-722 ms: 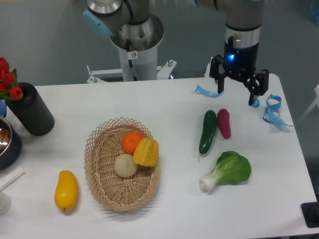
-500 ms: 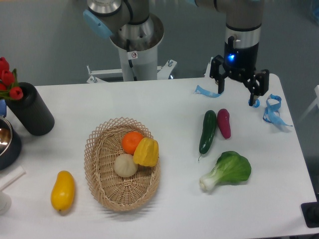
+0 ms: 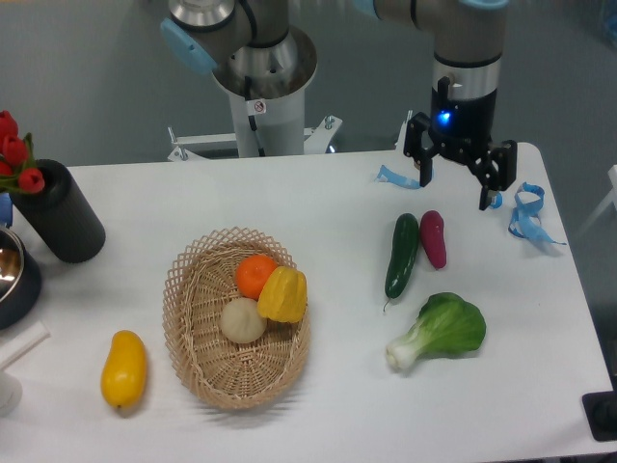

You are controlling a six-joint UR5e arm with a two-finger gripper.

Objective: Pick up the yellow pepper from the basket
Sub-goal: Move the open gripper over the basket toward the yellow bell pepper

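We see the claw [image 3: 460, 190] spread wide, gripping nothing, hovering over the far right of the tabletop [image 3: 318, 207] — well apart from the basket [image 3: 193, 328]. The yellow pepper [image 3: 282, 294] sits inside the basket's right side, touching an orange fruit [image 3: 254, 274] & a pale round item [image 3: 242, 319]. Cucumber [image 3: 401, 255] and purple veg [image 3: 433, 238] lie below the claw.

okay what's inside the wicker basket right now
Three things lie in the basket: the yellow pepper, a round orange fruit behind it, and a pale round item at its left. The basket floor below them in view is bare. The gripper hangs open, far off.
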